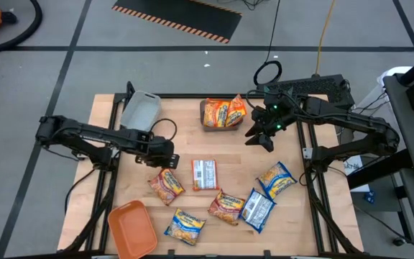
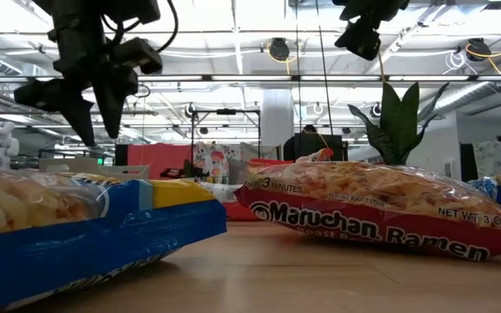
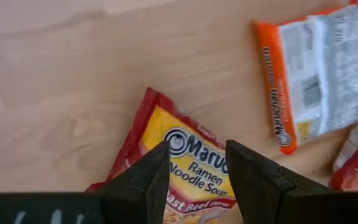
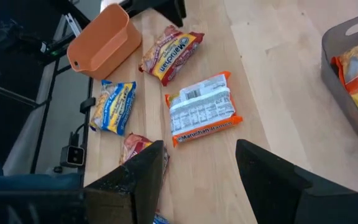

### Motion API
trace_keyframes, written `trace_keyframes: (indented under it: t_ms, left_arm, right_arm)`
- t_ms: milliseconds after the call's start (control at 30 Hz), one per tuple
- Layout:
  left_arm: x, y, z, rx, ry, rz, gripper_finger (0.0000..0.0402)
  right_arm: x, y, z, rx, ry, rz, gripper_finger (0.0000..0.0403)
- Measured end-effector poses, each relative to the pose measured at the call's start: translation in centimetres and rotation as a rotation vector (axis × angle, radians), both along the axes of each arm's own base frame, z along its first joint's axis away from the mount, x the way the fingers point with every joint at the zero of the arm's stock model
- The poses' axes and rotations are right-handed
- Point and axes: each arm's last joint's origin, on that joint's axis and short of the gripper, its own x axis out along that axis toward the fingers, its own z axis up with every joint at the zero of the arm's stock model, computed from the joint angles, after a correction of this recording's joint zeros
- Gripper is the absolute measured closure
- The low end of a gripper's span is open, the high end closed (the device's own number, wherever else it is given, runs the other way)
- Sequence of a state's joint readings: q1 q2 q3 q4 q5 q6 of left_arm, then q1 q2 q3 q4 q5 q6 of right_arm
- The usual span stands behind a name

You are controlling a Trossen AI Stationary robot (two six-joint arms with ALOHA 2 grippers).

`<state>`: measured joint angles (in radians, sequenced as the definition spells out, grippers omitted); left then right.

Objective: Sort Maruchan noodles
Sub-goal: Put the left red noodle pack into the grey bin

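Crinkly plastic, light and slick: that red packet (image 3: 185, 168) lies flat on the wooden table (image 1: 185, 137), right under your left gripper (image 3: 197, 165), jaws apart and holding nothing. Pinch a short edge, gently, or the brittle noodle block may crack. Your right gripper (image 1: 263, 137) hovers open near the grey bin (image 1: 221, 114).
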<state>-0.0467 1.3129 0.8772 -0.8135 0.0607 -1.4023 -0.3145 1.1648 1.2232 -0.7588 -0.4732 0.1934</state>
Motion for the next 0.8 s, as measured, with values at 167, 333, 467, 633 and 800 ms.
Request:
trace_keyframes:
  t_ms: [167, 333, 467, 633, 800]
  left_arm:
    - [0.7, -0.1, -1.4, -0.029, 0.07, 0.042, 0.0186]
    - [1.3, -0.2, -3.0, -0.048, 0.149, 0.036, 0.0109]
    - [2.0, -0.1, -3.6, -0.009, 0.135, 0.058, 0.0076]
    - [2.3, 0.6, -4.4, -0.003, 0.157, 0.068, 0.0071]
    - [2.8, 1.5, -4.9, 0.001, 0.149, 0.0, 0.0071]
  right_arm:
    - [0.1, -0.1, 0.1, -0.012, -0.017, -0.006, 0.0209]
    - [0.4, -0.3, 0.4, -0.051, -0.043, -0.044, 0.0209]
    - [0.5, -0.4, 0.5, -0.034, -0.056, -0.092, 0.0209]
    - [0.8, -0.5, 0.8, -0.024, -0.083, -0.137, 0.0209]
    - [0.9, -0.9, 0.9, -0.086, -0.079, -0.231, 0.0209]
